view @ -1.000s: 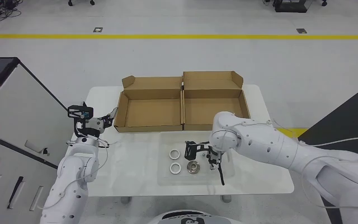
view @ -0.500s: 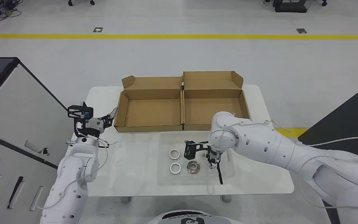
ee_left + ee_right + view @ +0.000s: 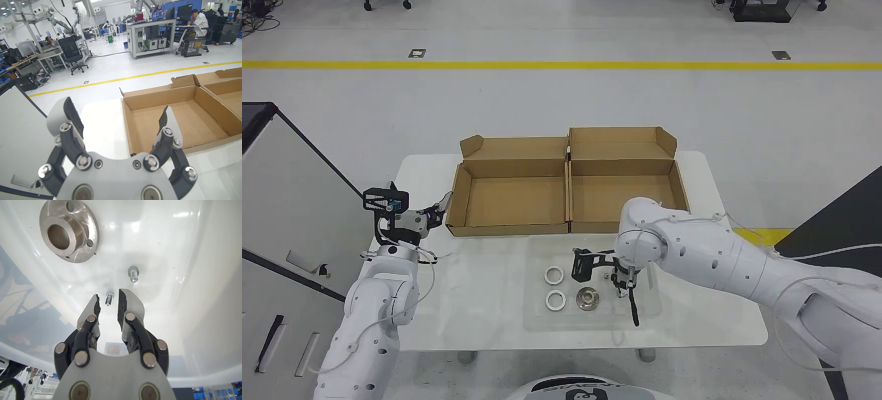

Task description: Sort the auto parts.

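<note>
A white tray holds a metal flange and two small bolts. My right gripper is open low over the tray, its fingertips on either side of one bolt without touching it. The other bolt lies just beyond. From above, the right gripper is beside the flange, with two white rings further left in the tray. My left gripper is open and holds nothing, by the left box's near corner at the table's left edge.
Two open cardboard boxes, the left box and the right box, stand side by side at the back of the table, both with bare floors. The left box lies right in front of the left gripper. The white tabletop is bare left of the tray.
The right gripper has shifted slightly over the tray, settling around the bolt. The left arm has not moved.
</note>
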`<move>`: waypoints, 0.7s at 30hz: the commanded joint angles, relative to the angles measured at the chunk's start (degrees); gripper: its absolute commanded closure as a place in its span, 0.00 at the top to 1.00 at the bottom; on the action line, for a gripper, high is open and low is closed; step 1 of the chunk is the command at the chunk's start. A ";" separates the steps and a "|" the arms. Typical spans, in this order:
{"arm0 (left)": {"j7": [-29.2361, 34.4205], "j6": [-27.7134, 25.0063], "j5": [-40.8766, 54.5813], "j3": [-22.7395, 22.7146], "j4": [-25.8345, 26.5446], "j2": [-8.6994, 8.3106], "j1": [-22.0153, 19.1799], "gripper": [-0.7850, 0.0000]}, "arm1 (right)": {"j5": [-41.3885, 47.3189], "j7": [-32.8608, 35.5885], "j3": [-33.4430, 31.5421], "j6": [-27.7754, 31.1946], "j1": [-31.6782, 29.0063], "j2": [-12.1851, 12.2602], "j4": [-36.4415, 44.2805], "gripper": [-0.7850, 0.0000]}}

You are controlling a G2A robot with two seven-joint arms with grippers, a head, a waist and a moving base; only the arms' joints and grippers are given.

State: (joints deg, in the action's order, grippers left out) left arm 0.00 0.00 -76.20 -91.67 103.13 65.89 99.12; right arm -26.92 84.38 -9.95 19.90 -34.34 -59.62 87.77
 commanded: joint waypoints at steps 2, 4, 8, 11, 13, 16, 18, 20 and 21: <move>0.00 0.00 0.00 0.00 0.00 0.00 0.00 1.00 | -0.15 0.15 0.05 -0.14 -0.03 0.02 -0.01 0.29; 0.00 0.00 0.00 0.00 0.00 0.00 0.00 1.00 | -0.19 0.25 0.16 -0.25 -0.08 -0.01 -0.14 0.27; 0.00 0.00 0.00 0.00 0.00 0.00 0.00 1.00 | -0.22 0.47 0.05 -0.47 -0.13 -0.15 -0.57 0.00; 0.00 0.00 0.00 0.00 0.00 0.00 0.00 1.00 | -0.29 0.66 -0.16 -0.66 -0.07 -0.22 -0.59 0.00; 0.00 0.00 0.00 0.00 0.00 0.00 0.00 1.00 | -0.10 0.80 -0.42 -0.80 -0.03 -0.18 -0.51 0.00; 0.00 0.00 0.00 0.00 0.00 0.00 0.00 1.00 | 0.63 1.02 -1.05 -1.02 0.14 0.12 0.27 0.00; 0.00 0.00 0.00 0.00 0.00 0.00 0.00 1.00 | 1.83 1.06 -1.95 -1.06 0.30 0.52 1.35 0.00; 0.00 0.00 0.00 0.00 0.00 0.00 0.00 1.00 | 3.27 1.29 -3.30 -1.34 0.51 1.24 2.93 0.00; 0.00 0.00 0.00 0.00 0.00 0.00 0.00 1.00 | 4.42 1.16 -4.28 -1.29 0.52 1.72 3.93 0.00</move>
State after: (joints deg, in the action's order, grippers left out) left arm 0.00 0.00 -76.20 -91.67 103.13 65.89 99.12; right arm -23.54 85.58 -13.32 18.62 -33.84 -58.35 90.78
